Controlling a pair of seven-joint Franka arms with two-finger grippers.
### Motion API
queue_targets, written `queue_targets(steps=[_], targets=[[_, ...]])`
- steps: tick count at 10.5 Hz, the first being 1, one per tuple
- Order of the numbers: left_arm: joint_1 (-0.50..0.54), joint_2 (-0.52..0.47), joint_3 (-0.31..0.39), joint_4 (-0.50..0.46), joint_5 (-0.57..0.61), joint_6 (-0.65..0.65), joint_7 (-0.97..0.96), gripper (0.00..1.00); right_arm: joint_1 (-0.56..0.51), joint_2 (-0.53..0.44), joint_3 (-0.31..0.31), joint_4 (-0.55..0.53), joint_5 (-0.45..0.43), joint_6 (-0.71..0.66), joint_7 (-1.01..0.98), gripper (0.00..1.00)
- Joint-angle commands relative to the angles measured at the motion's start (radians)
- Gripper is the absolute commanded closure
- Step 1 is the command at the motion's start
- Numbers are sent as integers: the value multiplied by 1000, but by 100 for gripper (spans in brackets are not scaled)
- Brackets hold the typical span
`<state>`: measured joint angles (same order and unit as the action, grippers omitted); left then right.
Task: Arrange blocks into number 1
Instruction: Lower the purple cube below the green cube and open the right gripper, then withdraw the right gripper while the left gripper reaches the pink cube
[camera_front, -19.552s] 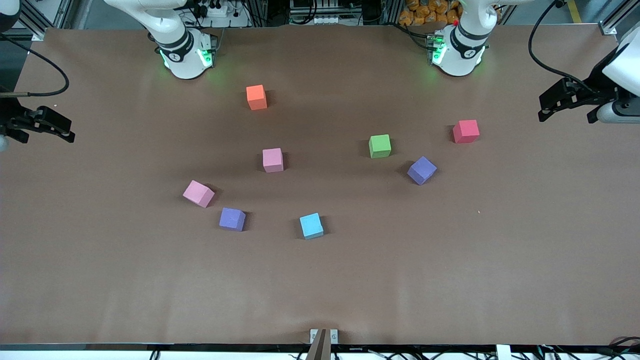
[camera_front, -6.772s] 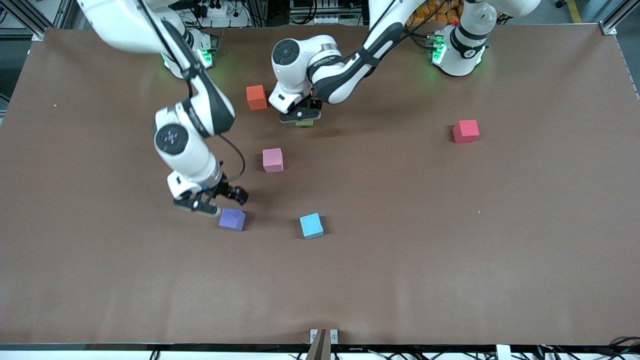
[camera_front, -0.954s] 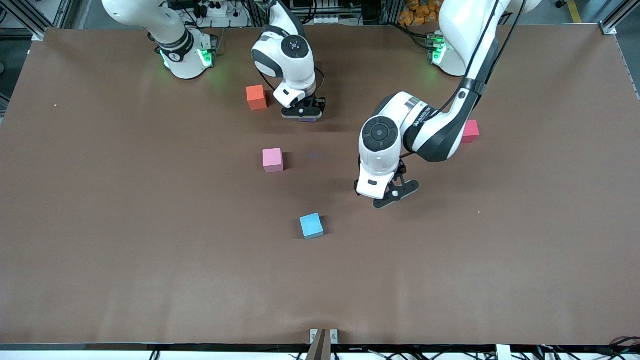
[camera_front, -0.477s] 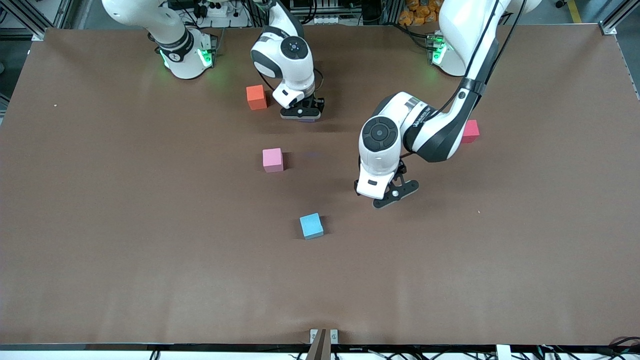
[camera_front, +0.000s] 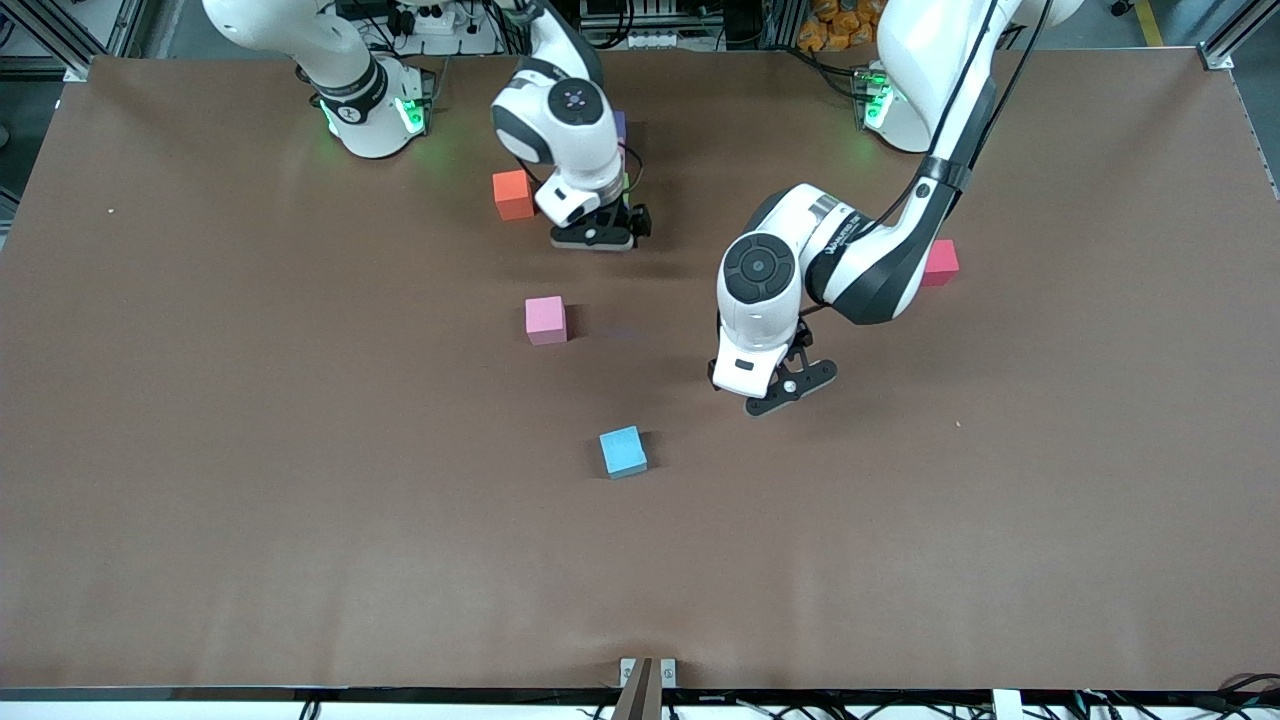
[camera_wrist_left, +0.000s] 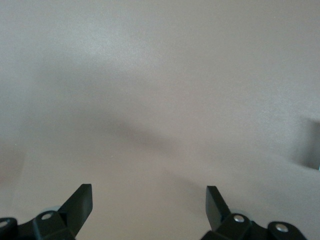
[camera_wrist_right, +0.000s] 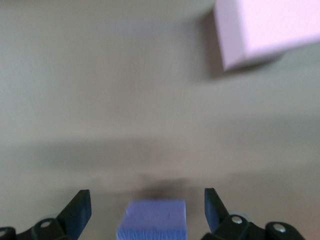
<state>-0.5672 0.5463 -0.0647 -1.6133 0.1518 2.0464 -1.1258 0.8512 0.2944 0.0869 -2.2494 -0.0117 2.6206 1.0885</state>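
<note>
Nearest the front camera we see a blue block (camera_front: 623, 451) alone on the brown table (camera_front: 300, 520). At its two o'clock the left gripper (camera_front: 783, 388) hangs over bare table, fingers (camera_wrist_left: 80, 202) spread and empty; only its wrist view confirms nothing lies between them. Farther back sits a pink block (camera_front: 546, 320), which also shows in the right wrist view (camera_wrist_right: 270, 30). The red block (camera_front: 942, 262) peeks out past the left arm. Farther still, the right gripper (camera_front: 597, 232) hovers beside the orange block (camera_front: 513, 194). The front view hides what lies below it; its wrist view shows released fingers (camera_wrist_right: 79, 210) apart from a purple block (camera_wrist_right: 152, 220) on the table between them.
</note>
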Motion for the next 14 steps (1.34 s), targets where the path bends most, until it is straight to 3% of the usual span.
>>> queue_targets(steps=[1, 3, 6, 9, 11, 14], targets=[[-6, -6, -4, -4, -11, -8, 12, 0, -140, -89, 7, -7, -5, -39, -2, 0], [-23, -6, -23, 9, -12, 3, 3, 0, -269, -103, 2, 23, -10, -39, -92, 0], [-61, 49, -69, 73, -14, 8, -38, 0, -470, -109, -4, 114, -10, -86, -426, 0], [-83, 83, -69, 104, -12, 8, -57, 0, -635, -104, -9, 415, -10, -502, -689, 0], [-94, 96, -70, 131, -12, 9, -55, 0, -638, -107, -76, 502, -7, -612, -768, 0], [-161, 184, -70, 246, -15, 30, -95, 0, -688, -107, -76, 638, -5, -798, -837, 0]])
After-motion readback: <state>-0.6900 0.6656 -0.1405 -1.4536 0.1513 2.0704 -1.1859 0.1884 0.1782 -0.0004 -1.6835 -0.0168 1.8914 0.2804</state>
